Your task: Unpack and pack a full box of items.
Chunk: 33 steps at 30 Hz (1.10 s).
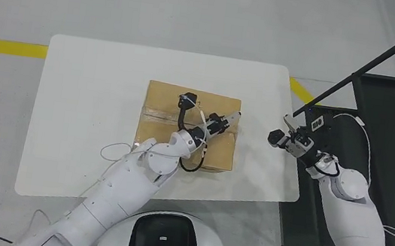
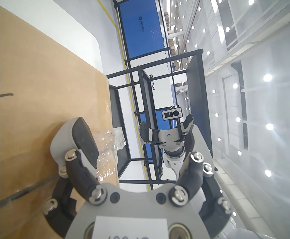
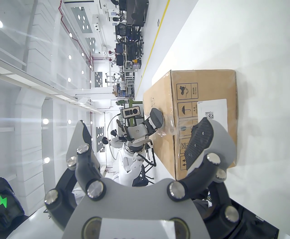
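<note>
1. The left gripper (image 2: 136, 135) had its fingers spread wide. One dark pad (image 2: 84, 135) lay over the cardboard box (image 2: 45, 90), beside crinkled clear tape (image 2: 108, 140) at the box's edge. Whether it touched, I could not tell.
2. Taking its pointing direction as twelve o'clock, the right gripper (image 2: 166, 127) stood near twelve, well apart, jaws parted.
3. A black rack (image 2: 197, 90) rose behind it, twelve to one.
4. The white table (image 2: 74, 25) showed past the box, about eleven.
</note>
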Each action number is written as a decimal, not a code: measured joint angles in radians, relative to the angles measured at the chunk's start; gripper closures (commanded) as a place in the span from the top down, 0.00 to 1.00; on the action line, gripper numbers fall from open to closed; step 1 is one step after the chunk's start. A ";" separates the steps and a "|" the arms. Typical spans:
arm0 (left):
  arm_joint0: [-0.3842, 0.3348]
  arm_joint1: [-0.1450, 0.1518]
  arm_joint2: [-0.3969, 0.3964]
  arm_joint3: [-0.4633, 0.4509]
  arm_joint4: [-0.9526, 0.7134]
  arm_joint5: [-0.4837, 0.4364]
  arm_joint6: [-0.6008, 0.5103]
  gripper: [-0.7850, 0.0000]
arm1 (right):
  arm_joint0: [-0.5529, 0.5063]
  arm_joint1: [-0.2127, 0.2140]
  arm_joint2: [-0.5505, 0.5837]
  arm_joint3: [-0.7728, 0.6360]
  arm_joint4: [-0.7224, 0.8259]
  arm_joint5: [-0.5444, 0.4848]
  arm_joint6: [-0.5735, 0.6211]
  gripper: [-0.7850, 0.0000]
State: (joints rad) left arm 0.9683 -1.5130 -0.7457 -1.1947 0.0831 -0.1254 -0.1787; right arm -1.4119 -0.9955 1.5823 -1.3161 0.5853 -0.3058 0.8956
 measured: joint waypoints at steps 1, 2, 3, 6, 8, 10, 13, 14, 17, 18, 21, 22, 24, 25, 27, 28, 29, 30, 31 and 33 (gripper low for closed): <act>-0.006 -0.005 0.005 0.010 -0.007 -0.003 0.001 1.00 | -0.002 0.000 0.002 0.001 0.002 0.000 0.001 1.00; -0.014 -0.011 0.011 0.022 -0.016 -0.008 0.002 1.00 | -0.005 0.000 0.005 0.001 0.003 -0.001 0.002 1.00; -0.019 -0.016 0.017 0.029 -0.022 -0.013 0.002 1.00 | -0.007 0.000 0.007 0.000 0.004 -0.001 0.002 1.00; -0.035 -0.032 0.036 0.052 -0.050 -0.044 -0.020 1.00 | -0.013 0.000 0.013 -0.004 0.006 -0.001 0.003 1.00; -0.044 -0.038 0.037 0.066 -0.064 -0.068 -0.033 1.00 | -0.015 0.000 0.014 -0.008 0.006 0.001 0.003 1.00; -0.045 -0.038 0.027 0.066 -0.068 -0.084 -0.039 1.00 | -0.015 -0.001 0.011 -0.014 0.004 0.005 0.006 1.00; -0.030 -0.024 -0.015 0.031 -0.049 -0.099 -0.055 1.00 | -0.003 -0.002 -0.002 -0.018 -0.008 0.017 0.018 1.00; -0.015 -0.014 -0.039 0.002 -0.036 -0.098 -0.066 1.00 | 0.006 -0.002 -0.008 -0.017 -0.011 0.020 0.023 1.00; 0.043 0.019 -0.119 -0.105 0.002 -0.075 -0.116 1.00 | 0.031 -0.004 -0.023 -0.018 -0.018 0.022 0.036 1.00; 0.065 0.031 -0.148 -0.144 0.015 -0.061 -0.136 1.00 | 0.038 -0.005 -0.027 -0.020 -0.021 0.023 0.041 1.00; 0.148 0.072 -0.264 -0.285 0.051 0.019 -0.235 1.00 | 0.067 -0.007 -0.050 -0.029 -0.034 0.035 0.063 1.00; 0.174 0.084 -0.302 -0.328 0.063 0.053 -0.273 1.00 | 0.077 -0.008 -0.059 -0.032 -0.041 0.039 0.069 1.00; 0.235 0.108 -0.394 -0.431 0.061 0.114 -0.357 1.00 | 0.104 -0.010 -0.084 -0.037 -0.056 0.052 0.086 1.00; 0.263 0.118 -0.435 -0.472 0.059 0.130 -0.389 1.00 | 0.117 -0.011 -0.096 -0.039 -0.064 0.059 0.093 1.00; 0.323 0.138 -0.526 -0.557 0.050 0.154 -0.454 1.00 | 0.149 -0.015 -0.127 -0.043 -0.081 0.077 0.106 1.00; 0.347 0.146 -0.560 -0.587 0.057 0.157 -0.480 1.00 | 0.163 -0.016 -0.140 -0.045 -0.090 0.084 0.111 1.00; 0.376 0.155 -0.601 -0.620 0.072 0.156 -0.517 1.00 | 0.181 -0.019 -0.157 -0.046 -0.100 0.094 0.117 1.00; 0.396 0.161 -0.629 -0.639 0.078 0.155 -0.546 1.00 | 0.193 -0.020 -0.170 -0.048 -0.105 0.099 0.120 1.00; 0.413 0.167 -0.655 -0.655 0.080 0.154 -0.579 1.00 | 0.205 -0.022 -0.182 -0.049 -0.112 0.104 0.123 1.00; 0.444 0.180 -0.713 -0.682 0.075 0.141 -0.651 1.00 | 0.230 -0.026 -0.210 -0.054 -0.124 0.116 0.129 1.00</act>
State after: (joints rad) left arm 1.4126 -1.3326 -1.4591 -1.8769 0.1578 0.0158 -0.8294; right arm -1.1815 -1.0218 1.3725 -1.3704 0.4616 -0.1894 1.0242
